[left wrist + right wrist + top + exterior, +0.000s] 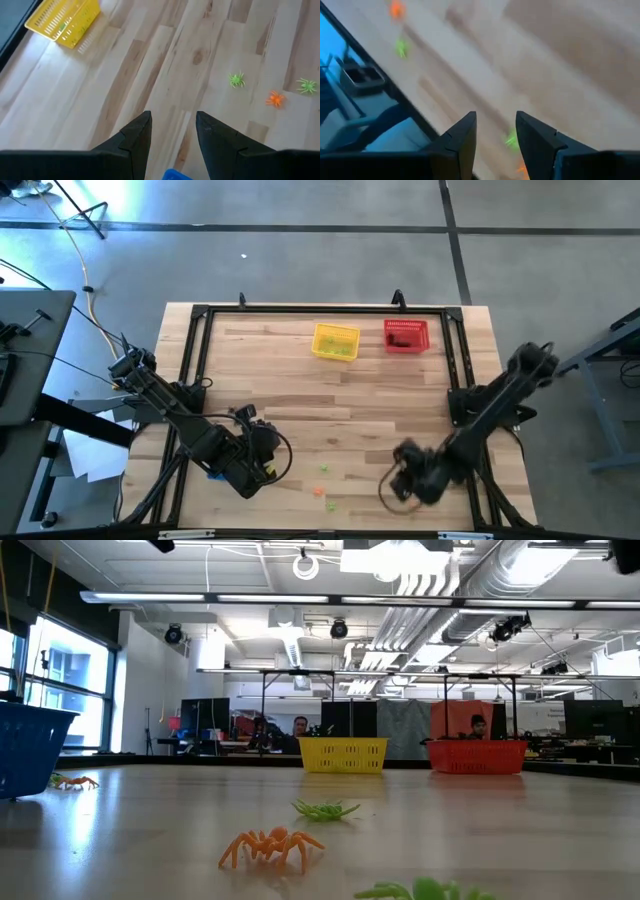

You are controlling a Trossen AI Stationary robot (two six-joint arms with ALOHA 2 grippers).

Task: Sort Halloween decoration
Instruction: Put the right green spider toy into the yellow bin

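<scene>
Though free of readable writing, yellow basket (pixel 335 341) beside red basket (pixel 406 335).

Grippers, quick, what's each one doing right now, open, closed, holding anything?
Left gripper: open, holding nothing, above bare wood near the table's front edge.
Right gripper: open, holding nothing, over the table's front right, with a green spider below it.
</scene>
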